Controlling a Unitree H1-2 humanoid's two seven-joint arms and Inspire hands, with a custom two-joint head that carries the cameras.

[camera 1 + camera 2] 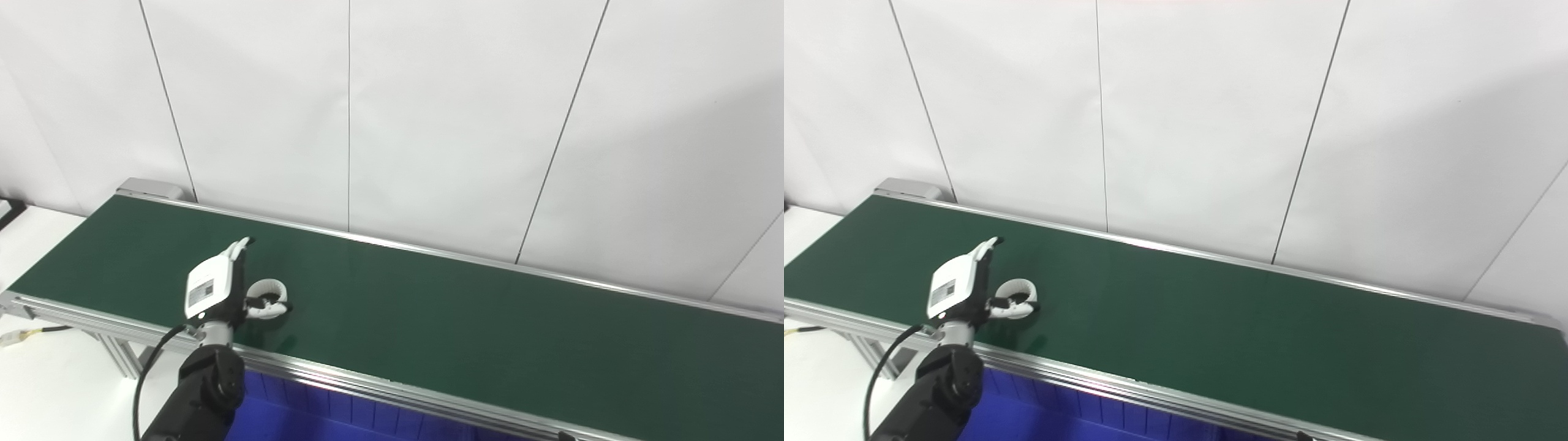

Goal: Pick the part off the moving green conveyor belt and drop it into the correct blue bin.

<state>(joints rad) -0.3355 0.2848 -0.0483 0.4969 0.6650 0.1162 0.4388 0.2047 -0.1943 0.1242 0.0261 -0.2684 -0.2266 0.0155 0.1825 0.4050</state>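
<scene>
The long dark-green conveyor belt (465,318) with its silver aluminium side rails runs across in front of a white panelled wall (453,110). Near its left end lies the small white ring-shaped part (269,293), flat on the belt surface. The left hand (215,286), white-backed with black-tipped white fingers, stands upright just beside the ring, its thumb reaching under or against the ring's near edge (whether it actually grips, I cannot tell). Below the near rail shows a blue plastic bin (294,410), only partly visible.
</scene>
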